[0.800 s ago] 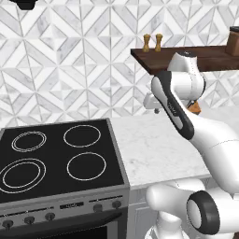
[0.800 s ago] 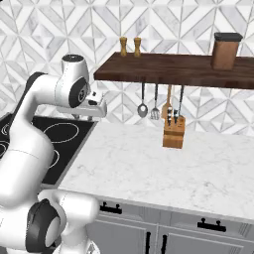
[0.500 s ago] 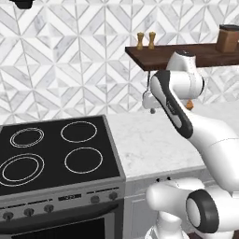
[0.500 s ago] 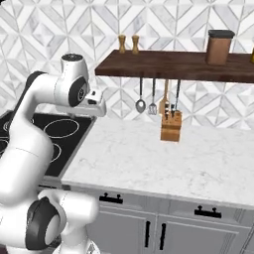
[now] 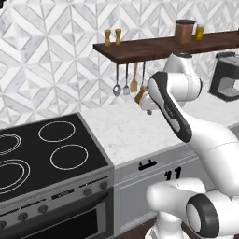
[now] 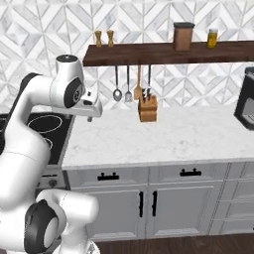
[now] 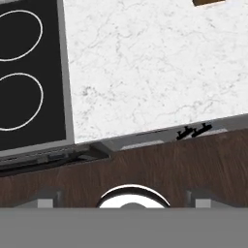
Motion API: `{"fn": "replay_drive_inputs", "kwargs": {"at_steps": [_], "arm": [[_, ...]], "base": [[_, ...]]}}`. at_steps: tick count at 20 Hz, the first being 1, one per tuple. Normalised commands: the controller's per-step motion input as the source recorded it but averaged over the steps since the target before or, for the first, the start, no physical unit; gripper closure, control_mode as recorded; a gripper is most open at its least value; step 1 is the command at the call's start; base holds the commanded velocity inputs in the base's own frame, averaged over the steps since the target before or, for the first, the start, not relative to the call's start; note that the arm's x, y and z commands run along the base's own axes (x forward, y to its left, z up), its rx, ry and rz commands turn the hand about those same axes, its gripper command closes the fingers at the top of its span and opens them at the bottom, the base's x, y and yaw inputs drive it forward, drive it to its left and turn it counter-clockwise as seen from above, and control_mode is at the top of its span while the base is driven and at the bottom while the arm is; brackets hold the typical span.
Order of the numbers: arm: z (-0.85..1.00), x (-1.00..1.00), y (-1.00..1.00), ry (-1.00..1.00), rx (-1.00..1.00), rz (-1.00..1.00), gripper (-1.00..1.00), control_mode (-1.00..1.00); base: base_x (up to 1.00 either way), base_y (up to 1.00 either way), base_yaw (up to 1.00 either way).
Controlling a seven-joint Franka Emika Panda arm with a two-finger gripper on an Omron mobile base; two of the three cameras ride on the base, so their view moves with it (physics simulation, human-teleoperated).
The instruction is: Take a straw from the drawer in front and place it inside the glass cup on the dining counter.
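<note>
My gripper (image 7: 123,199) is open with nothing between its fingertips (image 7: 46,198), and it looks down from high over the marble worktop's front edge. The hand also shows as the gripper (image 5: 147,106) over the worktop and the gripper (image 6: 93,112) beside the stove. Under the worktop sit shallow light grey drawers, all shut: one drawer (image 6: 108,176) with a black handle, another drawer (image 6: 190,173) to its right. The same drawer (image 5: 147,165) appears right of the stove, and two handles (image 7: 193,131) show in the hand view. The straw is hidden. The glass cup and dining counter are out of view.
A black stove (image 5: 42,154) lies left of the marble worktop (image 6: 163,136). A wooden knife block (image 6: 148,108) stands at the back under a dark shelf (image 6: 163,52) with hanging utensils. A black coffee machine (image 5: 226,79) stands at the right. Tall grey cabinet doors (image 6: 149,203) sit below the drawers.
The whole scene has slid left in both base views, so the base has moved; more worktop and cabinets show at the right. The arm keeps its pose and the gripper stays open.
</note>
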Motion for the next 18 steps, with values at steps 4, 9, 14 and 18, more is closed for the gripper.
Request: {"fn": "replay_drive_inputs", "kwargs": {"at_steps": [4, 9, 14, 18], "arm": [[0.00, 0.00, 0.00, 0.00, 0.00, 0.00, -1.00, 1.00], [0.00, 0.00, 0.00, 0.00, 0.00, 0.00, -1.00, 1.00], [0.00, 0.00, 0.00, 0.00, 0.00, 0.00, -1.00, 1.00], [0.00, 0.00, 0.00, 0.00, 0.00, 0.00, -1.00, 1.00]], "base": [[0.00, 0.44, -0.42], [0.01, 0.56, -0.29], [0.00, 0.52, -0.29], [0.18, 0.54, -0.30]]}}
